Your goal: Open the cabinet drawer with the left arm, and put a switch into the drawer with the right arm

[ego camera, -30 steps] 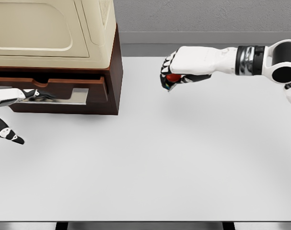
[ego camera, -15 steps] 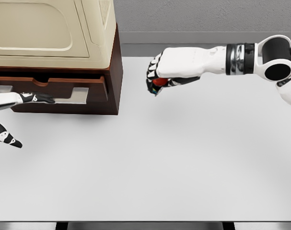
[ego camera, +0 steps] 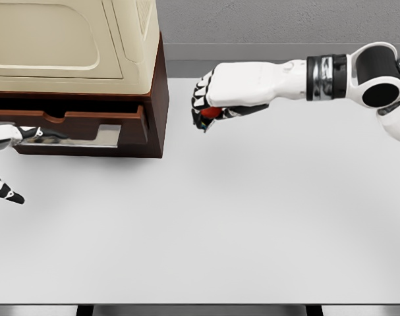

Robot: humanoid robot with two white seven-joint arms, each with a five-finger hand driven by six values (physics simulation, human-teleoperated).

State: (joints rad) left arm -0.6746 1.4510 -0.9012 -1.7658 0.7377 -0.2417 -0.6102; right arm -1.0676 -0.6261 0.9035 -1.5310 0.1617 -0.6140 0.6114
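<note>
**Inspector A:** Where is the switch (ego camera: 215, 112)?

**Inspector B:** In the right hand (ego camera: 209, 102), fingers curled tight around it, above the bench (ego camera: 252, 217) just right of the cabinet (ego camera: 157, 99). Only a red patch shows.

**A:** Handling?

**B:** Judged small, light, rigid and smooth; an enclosing grip suits it.

**A:** Left hand (ego camera: 15, 135)?

**B:** At the drawer (ego camera: 101, 125) front, fingers on the metal handle (ego camera: 97, 137); whether they are closed on it I cannot tell. The drawer appears only slightly open.

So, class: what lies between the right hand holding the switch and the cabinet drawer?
In the head view, only bare white table separates the right hand from the drawer.
</note>
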